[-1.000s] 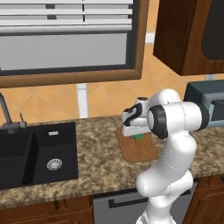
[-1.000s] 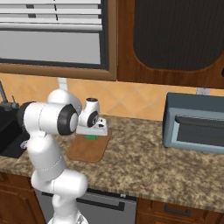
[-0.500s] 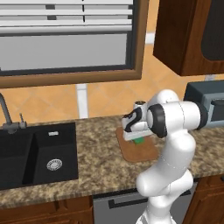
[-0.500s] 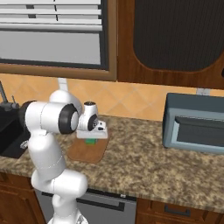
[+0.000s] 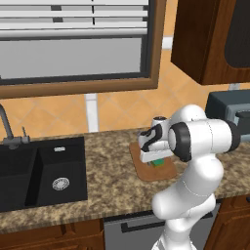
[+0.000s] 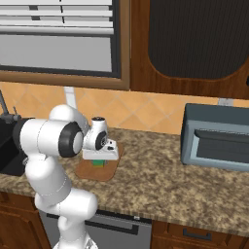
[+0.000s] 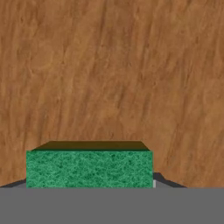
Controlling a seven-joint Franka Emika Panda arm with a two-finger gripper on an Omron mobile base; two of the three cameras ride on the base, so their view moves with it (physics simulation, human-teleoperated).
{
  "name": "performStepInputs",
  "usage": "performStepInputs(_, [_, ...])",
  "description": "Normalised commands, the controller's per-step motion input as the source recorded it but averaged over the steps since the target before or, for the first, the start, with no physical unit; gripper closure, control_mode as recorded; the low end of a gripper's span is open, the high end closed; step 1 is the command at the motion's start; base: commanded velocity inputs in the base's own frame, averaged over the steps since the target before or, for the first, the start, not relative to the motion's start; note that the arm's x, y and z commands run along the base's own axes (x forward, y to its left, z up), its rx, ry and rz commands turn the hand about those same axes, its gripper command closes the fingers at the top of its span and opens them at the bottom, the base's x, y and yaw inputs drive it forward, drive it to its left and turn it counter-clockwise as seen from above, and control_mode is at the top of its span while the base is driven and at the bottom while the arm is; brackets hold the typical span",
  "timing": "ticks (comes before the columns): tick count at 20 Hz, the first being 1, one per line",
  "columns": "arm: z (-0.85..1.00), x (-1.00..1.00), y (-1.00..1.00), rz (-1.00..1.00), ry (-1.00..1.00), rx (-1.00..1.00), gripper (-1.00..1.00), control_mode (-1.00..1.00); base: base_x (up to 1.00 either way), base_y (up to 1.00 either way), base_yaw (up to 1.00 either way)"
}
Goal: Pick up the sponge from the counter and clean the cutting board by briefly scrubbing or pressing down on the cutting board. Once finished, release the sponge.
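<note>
My gripper (image 5: 156,159) (image 6: 99,158) points down over the reddish-brown cutting board (image 5: 145,171) (image 6: 90,170), which lies on the speckled granite counter (image 5: 107,188) (image 6: 160,187). It is shut on the small bright green sponge (image 5: 157,163) (image 6: 98,162). In the hand view the sponge (image 7: 89,168) sits at the bottom between the finger tips, which it mostly hides. The board's wood grain (image 7: 113,65) lies close behind it. The sponge is very low over the board's middle; whether it touches the wood I cannot tell.
A black sink basin (image 5: 41,171) with a faucet (image 5: 7,128) lies to the left. A grey appliance (image 6: 216,141) (image 5: 228,105) stands on the counter to the right. A window is above the backsplash, with dark wall cabinets (image 6: 194,44) overhead.
The hand has moved with the sponge across the cutting board, from its back part toward the front. The base and the board have not moved.
</note>
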Motion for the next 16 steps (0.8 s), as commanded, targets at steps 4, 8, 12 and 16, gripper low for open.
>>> performStepInputs(4, [-1.00,0.00,0.33,0.06,0.08,-0.05,1.00,-1.00,0.00,0.00,0.00])
performStepInputs(8, [-1.00,-0.32,0.32,0.19,-0.01,0.02,1.00,-1.00,0.00,0.00,0.00])
performStepInputs(12, [-0.27,-0.95,-0.06,0.08,0.00,0.25,1.00,-1.00,0.00,0.00,0.00])
performStepInputs(16, [-0.88,-1.00,0.00,0.00,-0.02,0.02,1.00,-1.00,0.00,0.00,0.00])
